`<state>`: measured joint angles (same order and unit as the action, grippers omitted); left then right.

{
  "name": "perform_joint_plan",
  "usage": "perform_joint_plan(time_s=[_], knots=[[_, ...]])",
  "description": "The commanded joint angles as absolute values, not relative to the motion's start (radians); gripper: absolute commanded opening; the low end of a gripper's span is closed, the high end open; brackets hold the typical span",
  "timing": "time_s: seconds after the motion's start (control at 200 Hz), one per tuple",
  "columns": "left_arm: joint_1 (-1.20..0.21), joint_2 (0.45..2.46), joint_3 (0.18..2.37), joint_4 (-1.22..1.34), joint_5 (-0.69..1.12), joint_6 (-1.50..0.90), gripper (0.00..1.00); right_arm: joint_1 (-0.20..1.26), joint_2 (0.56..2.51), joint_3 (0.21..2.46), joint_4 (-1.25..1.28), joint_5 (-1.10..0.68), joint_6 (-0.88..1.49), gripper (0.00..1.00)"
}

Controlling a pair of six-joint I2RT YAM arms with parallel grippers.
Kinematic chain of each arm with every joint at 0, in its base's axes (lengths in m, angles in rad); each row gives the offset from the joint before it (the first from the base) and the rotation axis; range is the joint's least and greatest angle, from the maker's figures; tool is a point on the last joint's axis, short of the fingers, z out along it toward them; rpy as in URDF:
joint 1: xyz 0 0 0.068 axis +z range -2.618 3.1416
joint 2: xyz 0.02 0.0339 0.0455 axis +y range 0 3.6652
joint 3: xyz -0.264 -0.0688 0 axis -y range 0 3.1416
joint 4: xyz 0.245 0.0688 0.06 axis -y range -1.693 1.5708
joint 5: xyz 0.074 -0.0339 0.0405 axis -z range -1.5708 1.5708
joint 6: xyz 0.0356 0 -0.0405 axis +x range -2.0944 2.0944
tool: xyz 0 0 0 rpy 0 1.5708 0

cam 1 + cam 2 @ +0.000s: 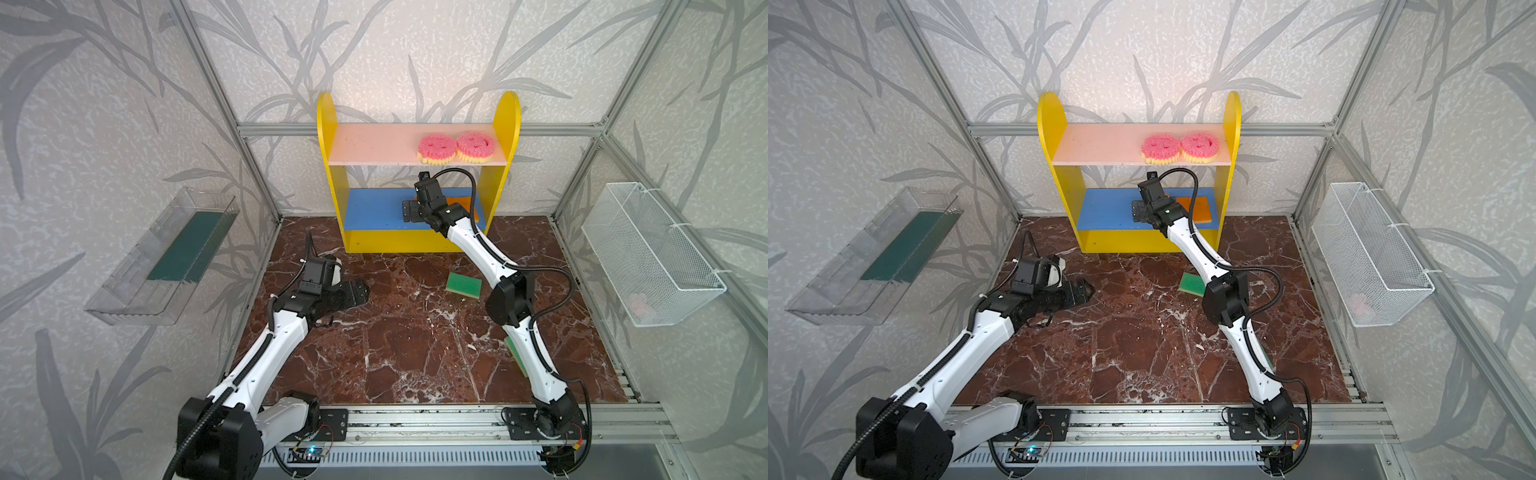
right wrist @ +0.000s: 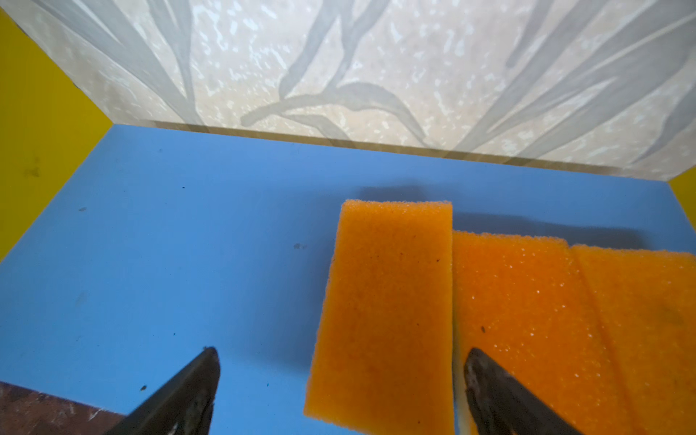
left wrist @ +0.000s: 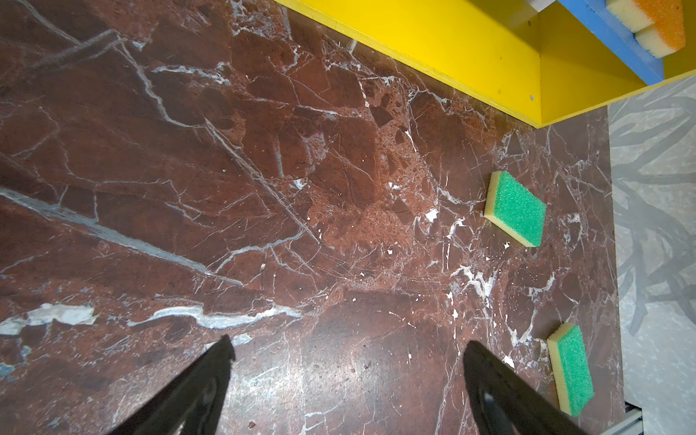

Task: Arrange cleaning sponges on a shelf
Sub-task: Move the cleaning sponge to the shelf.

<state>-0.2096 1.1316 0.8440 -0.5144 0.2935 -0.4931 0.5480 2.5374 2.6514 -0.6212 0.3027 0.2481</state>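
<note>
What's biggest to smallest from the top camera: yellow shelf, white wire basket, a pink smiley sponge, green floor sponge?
1. Yellow shelf
2. White wire basket
3. Round pink smiley sponge and green rectangular sponge look about alike.

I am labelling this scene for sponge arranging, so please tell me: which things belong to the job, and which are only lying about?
Belonging to the job: shelf; two pink smiley sponges on its top board; three orange sponges on its blue board; two green sponges on the table.
Only lying about: clear tray; wire basket.
</note>
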Motion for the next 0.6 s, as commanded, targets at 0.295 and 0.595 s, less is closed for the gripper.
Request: perform_joint_plan(time_s=[0.295, 0.595], knots=[[-0.215, 1.169, 0.845, -0.513, 0.318, -0.48, 0.97, 0.56, 2.62, 2.716, -0.676, 0.374, 0.21, 0.99], [-0.215, 1.177, 0.845, -0.512, 0.321, -0.48, 0.97, 0.56, 2.64, 2.718, -0.674, 0.383, 0.18, 0.98]])
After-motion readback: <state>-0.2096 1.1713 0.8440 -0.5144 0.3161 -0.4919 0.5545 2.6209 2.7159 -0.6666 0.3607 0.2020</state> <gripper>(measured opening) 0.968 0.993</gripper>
